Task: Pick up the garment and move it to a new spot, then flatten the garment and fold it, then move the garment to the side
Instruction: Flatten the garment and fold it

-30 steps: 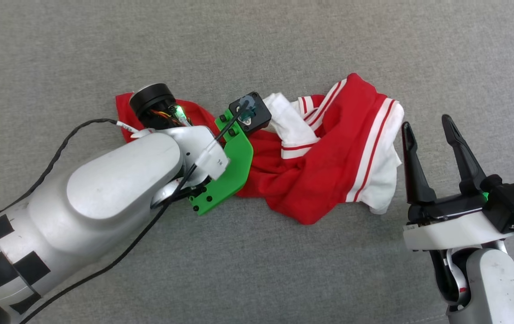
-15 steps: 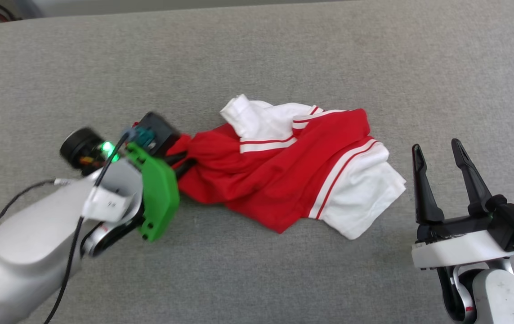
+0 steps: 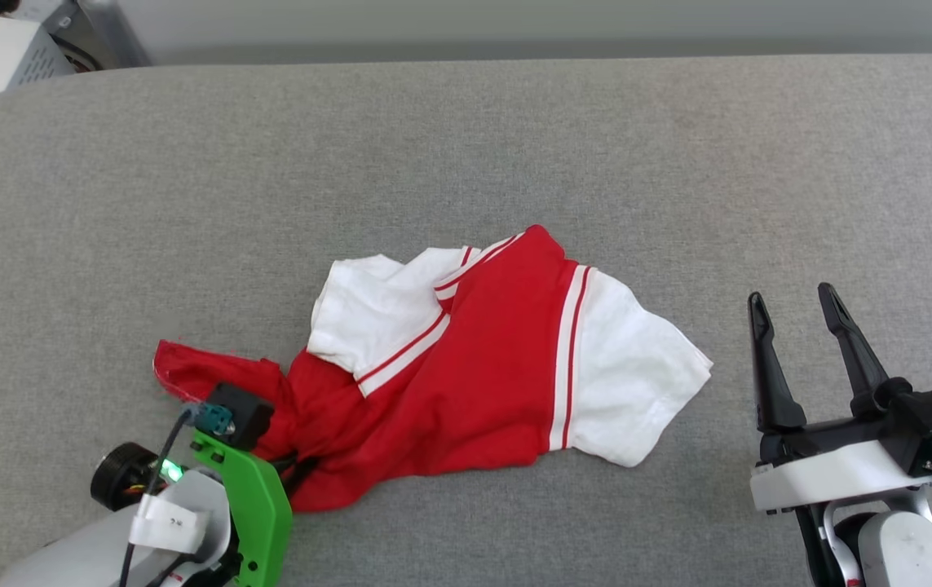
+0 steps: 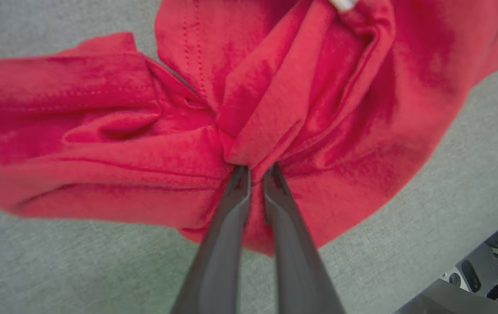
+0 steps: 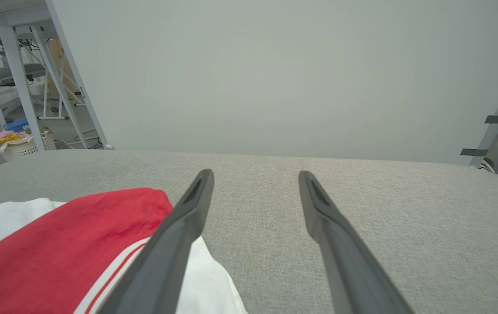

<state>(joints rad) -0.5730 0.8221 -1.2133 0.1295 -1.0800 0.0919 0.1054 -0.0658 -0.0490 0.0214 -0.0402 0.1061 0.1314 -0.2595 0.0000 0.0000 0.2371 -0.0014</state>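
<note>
Left gripper [image 4: 255, 171] is pinching a bunched fold of red cloth at the left end of the garment [image 3: 466, 383]. Its fingers are squeezed almost together on the fabric, so a pull would likely be dragging the whole jersey across the grey cushion [image 3: 466, 147] rather than lifting it clear. Most of the garment is lying crumpled on the cushion, left of centre and well apart from the far edge. Right gripper [image 3: 790, 295] is hovering near the white sleeve [image 3: 629, 383] on the right, fingers spread wide with nothing between them, probably waiting to take that end for flattening. The relocating step seems to be underway.
</note>
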